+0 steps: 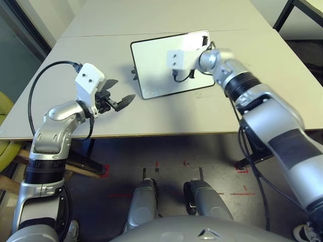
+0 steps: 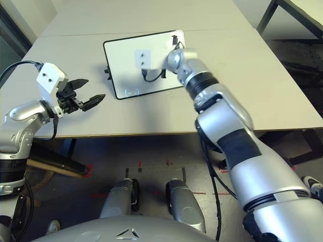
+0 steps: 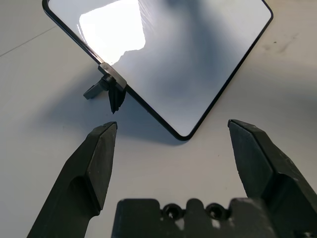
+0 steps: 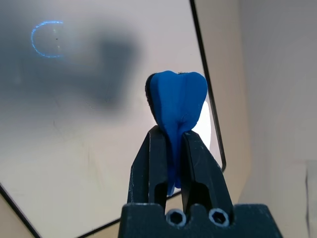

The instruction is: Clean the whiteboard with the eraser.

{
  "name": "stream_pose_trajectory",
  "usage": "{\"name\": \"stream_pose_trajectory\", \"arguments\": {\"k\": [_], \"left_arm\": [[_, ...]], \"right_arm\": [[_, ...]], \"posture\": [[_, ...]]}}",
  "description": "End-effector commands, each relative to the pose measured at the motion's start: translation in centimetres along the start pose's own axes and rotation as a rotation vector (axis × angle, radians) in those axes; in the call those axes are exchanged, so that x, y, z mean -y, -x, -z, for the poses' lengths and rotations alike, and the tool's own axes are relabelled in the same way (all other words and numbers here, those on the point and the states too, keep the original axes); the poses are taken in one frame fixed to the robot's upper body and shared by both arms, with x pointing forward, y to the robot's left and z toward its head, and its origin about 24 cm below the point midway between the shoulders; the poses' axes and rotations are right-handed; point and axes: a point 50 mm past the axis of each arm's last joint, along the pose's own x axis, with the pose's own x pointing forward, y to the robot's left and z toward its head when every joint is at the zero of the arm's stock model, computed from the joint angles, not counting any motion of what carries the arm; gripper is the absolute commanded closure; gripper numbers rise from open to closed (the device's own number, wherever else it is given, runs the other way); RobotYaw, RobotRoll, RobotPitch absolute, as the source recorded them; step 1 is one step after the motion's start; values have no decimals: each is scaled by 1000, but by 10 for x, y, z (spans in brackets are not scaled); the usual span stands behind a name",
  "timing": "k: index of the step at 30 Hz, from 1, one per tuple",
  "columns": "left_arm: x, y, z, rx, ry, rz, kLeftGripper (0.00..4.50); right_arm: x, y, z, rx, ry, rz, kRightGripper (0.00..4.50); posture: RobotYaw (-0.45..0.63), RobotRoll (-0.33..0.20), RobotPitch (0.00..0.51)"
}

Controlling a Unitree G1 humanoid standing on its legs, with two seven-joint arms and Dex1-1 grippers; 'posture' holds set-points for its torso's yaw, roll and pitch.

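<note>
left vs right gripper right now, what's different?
The left gripper is open and empty; the right gripper is shut on the eraser. The left gripper sits beside the whiteboard, near its corner; the right gripper is over the board. Both have two black fingers.

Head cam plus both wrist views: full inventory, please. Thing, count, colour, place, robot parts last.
Glossy white rectangular whiteboard with thin black frame: 1, white, propped at a tilt on the table, far centre.
Small bright blue squeezable eraser: 1, blue, pinched in the right gripper, over the board.
Small side tab on the board frame: 1 seen close up, dark grey, on the edge facing the left gripper.
Pale flat table: 1, beige, under everything.
Left gripper: 1, black fingers, open, over the table near the board's left edge.
Right gripper: 1, black fingers, shut on the eraser, above the board.
</note>
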Motion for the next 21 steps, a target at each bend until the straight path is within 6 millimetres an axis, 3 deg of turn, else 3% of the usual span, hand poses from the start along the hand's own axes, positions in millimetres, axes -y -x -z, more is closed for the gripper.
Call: {"name": "stream_pose_trajectory", "arguments": {"k": [1, 7, 12, 18, 21], "left_arm": [[2, -8, 5, -8, 11, 15, 0], [1, -17, 7, 9, 19, 4, 0], [-2, -21, 9, 18, 19, -35, 0], [-8, -19, 11, 21, 18, -102, 0], [-13, -15, 12, 17, 14, -138, 0]], "right_arm": [[11, 30, 28, -73, -185, -25, 4352], [10, 58, 96, -290, -548, 13, 4355], [-2, 63, 138, -393, -789, 27, 4356], [-23, 54, 163, -458, -929, 33, 4356], [-34, 46, 166, -462, -933, 28, 4356]], "posture": [[-133, 0, 120], [-155, 0, 120], [-155, 0, 120], [-125, 0, 120], [-102, 0, 120]]}}
